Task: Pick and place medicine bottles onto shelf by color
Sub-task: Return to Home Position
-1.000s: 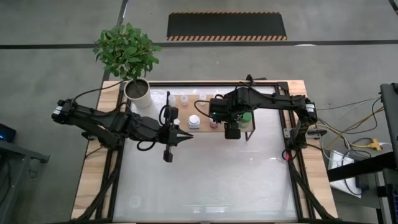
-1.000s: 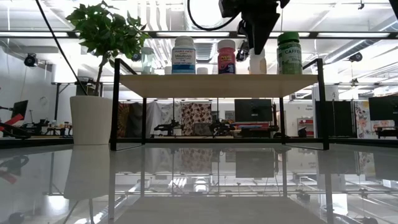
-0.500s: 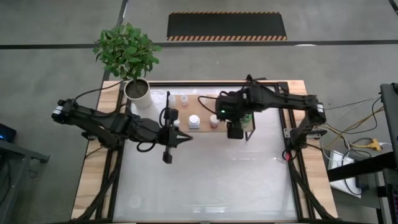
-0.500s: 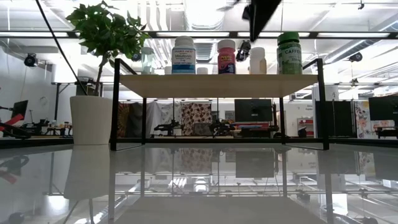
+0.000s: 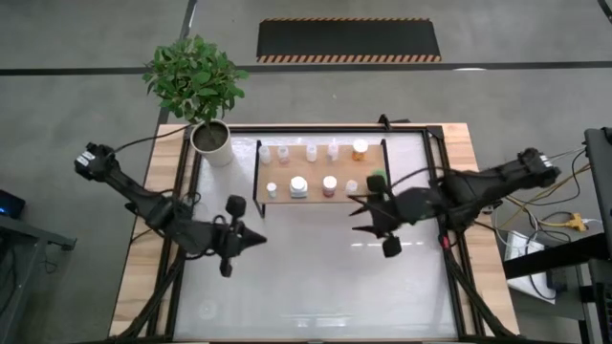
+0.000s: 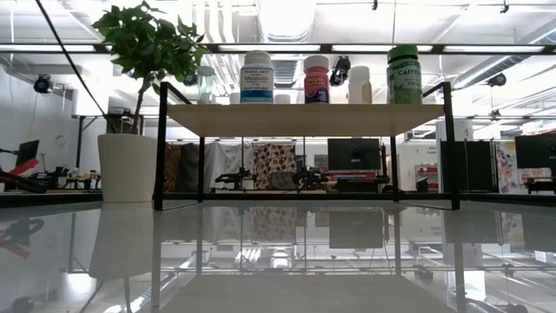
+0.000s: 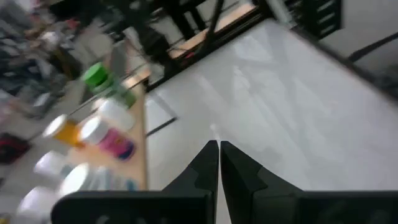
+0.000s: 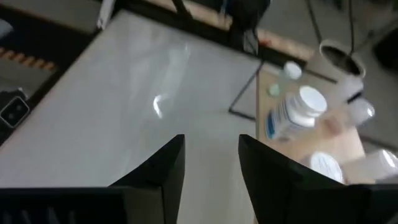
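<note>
High view, bottle count: ten medicine bottles (image 5: 299, 185) stand on the shelf (image 5: 316, 168) in two rows of five.
Odd colours: one orange bottle (image 5: 360, 147) is near the back row's right end. One green-capped bottle (image 5: 377, 179) sits at the front right corner, and one pinkish bottle (image 5: 330, 183) is mid-front. The other seven look white or clear.
Low view count: four bottles line the board's near edge, and a clear jar (image 6: 207, 84) stands toward the plant end.
Other things: one plant pot (image 5: 212, 139) with its plant stands just off the shelf's left back corner.
Left gripper (image 5: 256, 239): the fingers are pressed together with only a sliver between them. It holds nothing and hangs over the table (image 5: 316, 282), well apart from the shelf's front left leg.
Right gripper (image 5: 356, 215): the fingers are partly open and hold nothing. It sits just in front of the shelf's right end, near the green-capped bottle but touching none.
Edges: the front row stands close to the board's front lip, and the green cap is right at the corner.
Open room: a broad bare stretch of table runs from the shelf's front legs to the near border. Both arms reach in over it from the sides.
</note>
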`<state>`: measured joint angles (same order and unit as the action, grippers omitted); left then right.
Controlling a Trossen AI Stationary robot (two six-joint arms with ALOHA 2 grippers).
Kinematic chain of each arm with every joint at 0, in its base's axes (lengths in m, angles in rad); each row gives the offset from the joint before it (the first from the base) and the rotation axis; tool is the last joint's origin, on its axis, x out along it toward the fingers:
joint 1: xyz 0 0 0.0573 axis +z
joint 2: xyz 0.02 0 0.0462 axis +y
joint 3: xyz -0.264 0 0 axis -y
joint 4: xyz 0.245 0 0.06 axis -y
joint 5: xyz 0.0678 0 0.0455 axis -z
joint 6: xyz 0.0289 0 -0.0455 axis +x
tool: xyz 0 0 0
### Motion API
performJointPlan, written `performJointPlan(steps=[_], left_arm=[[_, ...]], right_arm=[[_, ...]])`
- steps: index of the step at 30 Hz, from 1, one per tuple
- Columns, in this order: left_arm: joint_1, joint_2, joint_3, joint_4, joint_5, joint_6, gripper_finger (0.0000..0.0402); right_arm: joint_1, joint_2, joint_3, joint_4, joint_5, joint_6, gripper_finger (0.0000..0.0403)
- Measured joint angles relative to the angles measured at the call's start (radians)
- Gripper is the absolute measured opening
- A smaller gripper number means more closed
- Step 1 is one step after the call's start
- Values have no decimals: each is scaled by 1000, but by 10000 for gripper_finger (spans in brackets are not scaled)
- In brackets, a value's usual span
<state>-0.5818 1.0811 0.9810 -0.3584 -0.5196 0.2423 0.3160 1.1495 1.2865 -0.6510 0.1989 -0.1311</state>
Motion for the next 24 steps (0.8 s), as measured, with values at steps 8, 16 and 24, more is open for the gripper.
performJointPlan(steps=[8,16,24], left_arm=[[-5,-218,-256,251,-60,137,0],[0,-462,-473,413,-61,158,0],[14,-637,-636,607,-64,237,0]], right_arm=[[30,-200,-413,488,14,-137,120],[22,-364,-677,795,4,-241,92],[-51,-520,-813,895,-15,-292,58]])
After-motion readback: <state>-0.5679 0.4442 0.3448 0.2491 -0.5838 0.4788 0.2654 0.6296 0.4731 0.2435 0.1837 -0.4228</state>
